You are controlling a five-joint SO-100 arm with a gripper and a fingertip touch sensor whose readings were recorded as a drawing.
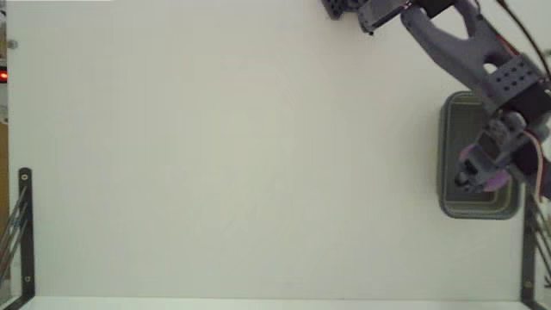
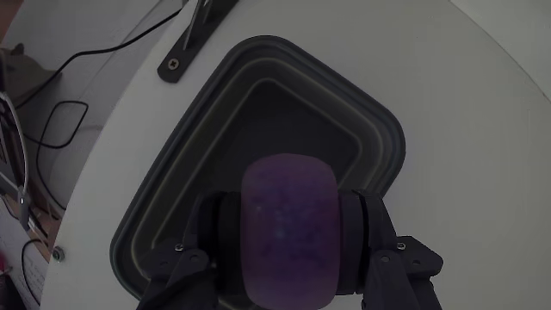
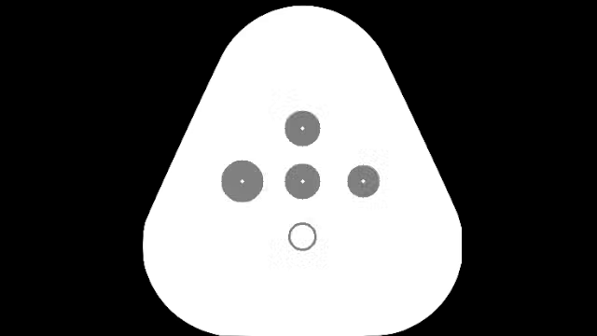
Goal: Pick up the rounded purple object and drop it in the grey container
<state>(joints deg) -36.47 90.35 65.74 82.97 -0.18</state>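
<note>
At lower centre of the wrist view the pincer (image 2: 288, 232) is clenched on the purple ball (image 2: 288, 226) across its middle, above the grey bin (image 2: 379, 138) on the tabletop (image 1: 224, 155); ball judged light, smooth, apt to roll.

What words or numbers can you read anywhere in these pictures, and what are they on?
None. No word, label, brand or number can be read in either view.
The purple ball, held in the gripper, has only darker speckles, no letters.
The grey container has a plain rim with no marking.
The white table is bare of print.
A small red light glows at the left edge of the fixed view; it shows no sign.
</note>
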